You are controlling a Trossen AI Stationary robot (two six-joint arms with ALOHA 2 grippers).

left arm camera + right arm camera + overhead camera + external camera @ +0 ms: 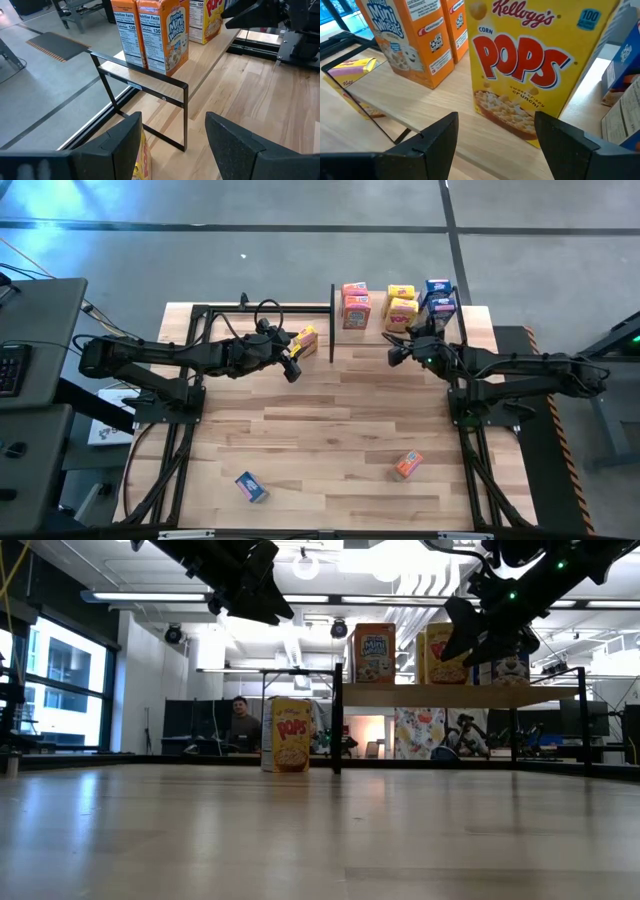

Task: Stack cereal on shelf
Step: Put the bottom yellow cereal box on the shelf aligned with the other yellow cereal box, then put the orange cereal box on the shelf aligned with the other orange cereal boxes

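While the left gripper (292, 368) hangs part-open and empty, a yellow cereal box (305, 341) stands upright just below and beside it (outside the shelf (200, 61)); the right gripper (396, 355), open, is farther off.

Orange cereal boxes (150, 32) upright on shelf (210, 50); jaws open.

A robotics lab: concrete floor (300, 270), ceiling strip lights (160, 597), workstations behind.

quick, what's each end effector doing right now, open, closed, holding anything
Left end effector: open, empty, above the yellow box.
Right end effector: open, empty, facing the shelf.
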